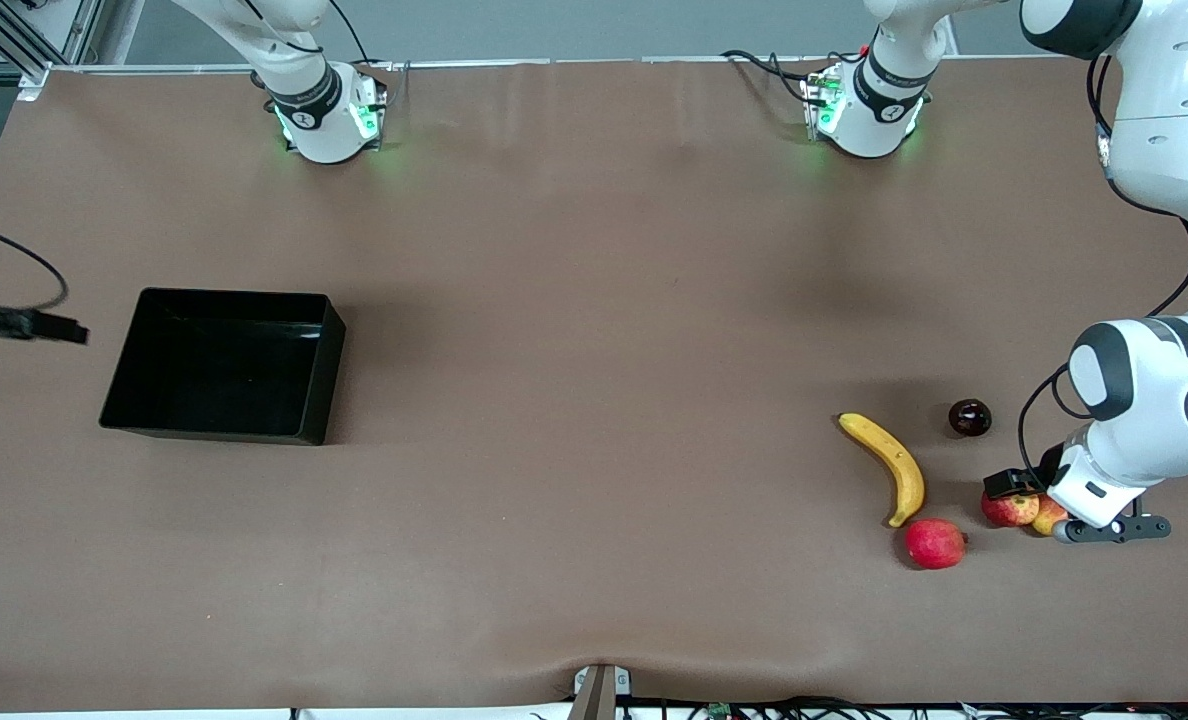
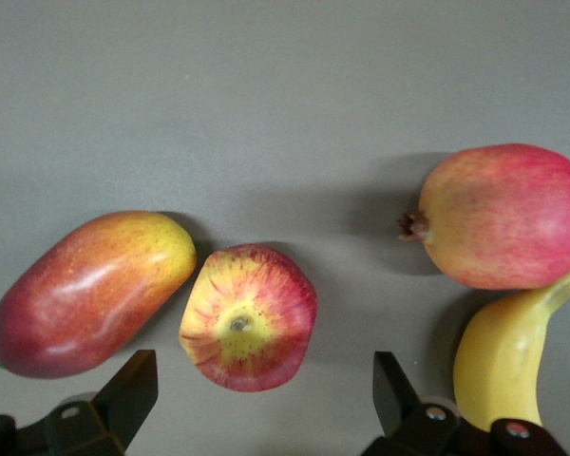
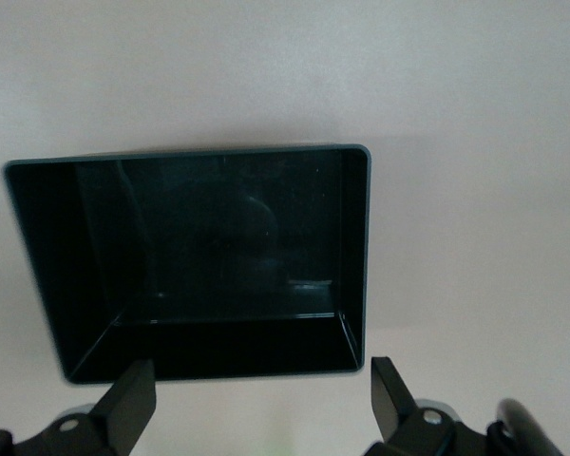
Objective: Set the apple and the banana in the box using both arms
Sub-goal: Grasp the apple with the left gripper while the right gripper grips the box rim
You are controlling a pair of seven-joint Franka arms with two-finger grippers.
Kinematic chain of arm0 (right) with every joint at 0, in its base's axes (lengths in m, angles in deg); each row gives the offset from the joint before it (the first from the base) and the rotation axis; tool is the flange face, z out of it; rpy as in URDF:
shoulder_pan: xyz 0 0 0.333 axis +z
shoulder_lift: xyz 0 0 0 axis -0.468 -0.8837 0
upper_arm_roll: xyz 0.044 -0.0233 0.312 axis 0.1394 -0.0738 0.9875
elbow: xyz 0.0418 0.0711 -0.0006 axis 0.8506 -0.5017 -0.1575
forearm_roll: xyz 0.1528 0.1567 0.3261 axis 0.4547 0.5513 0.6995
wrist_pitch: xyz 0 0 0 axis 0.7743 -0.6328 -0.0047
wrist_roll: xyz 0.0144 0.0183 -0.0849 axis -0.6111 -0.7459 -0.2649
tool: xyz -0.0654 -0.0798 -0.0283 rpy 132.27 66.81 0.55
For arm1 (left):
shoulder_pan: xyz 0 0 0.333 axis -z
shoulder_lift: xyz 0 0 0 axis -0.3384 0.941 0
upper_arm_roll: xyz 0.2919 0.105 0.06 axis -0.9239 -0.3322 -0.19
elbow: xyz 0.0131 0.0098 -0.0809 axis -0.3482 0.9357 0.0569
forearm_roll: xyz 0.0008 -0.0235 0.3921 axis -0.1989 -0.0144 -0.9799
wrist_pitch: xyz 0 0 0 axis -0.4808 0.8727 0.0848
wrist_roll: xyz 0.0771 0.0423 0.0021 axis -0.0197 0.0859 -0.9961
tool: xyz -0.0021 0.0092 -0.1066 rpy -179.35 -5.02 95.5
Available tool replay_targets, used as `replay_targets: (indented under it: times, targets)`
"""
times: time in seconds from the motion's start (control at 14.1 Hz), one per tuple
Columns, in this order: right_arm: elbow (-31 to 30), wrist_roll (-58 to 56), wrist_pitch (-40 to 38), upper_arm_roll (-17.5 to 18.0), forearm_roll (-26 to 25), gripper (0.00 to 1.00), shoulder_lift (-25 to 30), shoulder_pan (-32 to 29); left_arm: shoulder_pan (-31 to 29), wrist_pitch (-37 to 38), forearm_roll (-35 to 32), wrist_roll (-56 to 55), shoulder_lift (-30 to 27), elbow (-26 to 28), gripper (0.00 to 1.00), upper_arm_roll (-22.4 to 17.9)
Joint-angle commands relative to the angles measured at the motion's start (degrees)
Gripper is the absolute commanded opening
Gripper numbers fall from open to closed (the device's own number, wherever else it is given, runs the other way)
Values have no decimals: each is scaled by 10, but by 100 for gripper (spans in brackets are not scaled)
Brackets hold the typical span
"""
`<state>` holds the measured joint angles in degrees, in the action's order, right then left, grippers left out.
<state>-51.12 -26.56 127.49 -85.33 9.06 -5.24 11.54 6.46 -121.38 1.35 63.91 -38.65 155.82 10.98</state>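
Left hand (image 2: 256, 404) spread over apple (image 2: 249, 318); mango (image 2: 90, 290) touching it could get nudged. Right hand (image 3: 256, 404) spread, moving beside box (image 3: 356, 247).

A brown counter (image 1: 574, 400) carries a black box (image 1: 222, 365) toward the right arm's end. Toward the left arm's end lie a banana (image 1: 891, 464), a pinkish-red round fruit (image 1: 935, 543) just beside its tip, an apple (image 1: 1009, 508) touching a mango (image 1: 1048, 517), and a dark round fruit (image 1: 969, 417).
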Motion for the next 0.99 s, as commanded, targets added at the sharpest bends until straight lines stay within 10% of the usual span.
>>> replay_targets:
  times: [0.0, 0.57, 0.64, 0.92]
  targets:
    - [-98, -33, 101, 9, -8, 100, 8, -30, -4, -15, -3, -55, 13, -7, 100, 1]
    - [-213, -133, 283, 9, -10, 100, -40, -112, -16, -69, -3, -90, 49, -10, 99, 1]
    - [-213, -153, 291, 9, -10, 100, -48, -122, -16, -69, -3, -90, 49, -10, 81, 1]
    - [-226, -156, 288, 9, -7, 9, -51, -129, -15, -68, -7, -87, 41, -10, 24, 1]
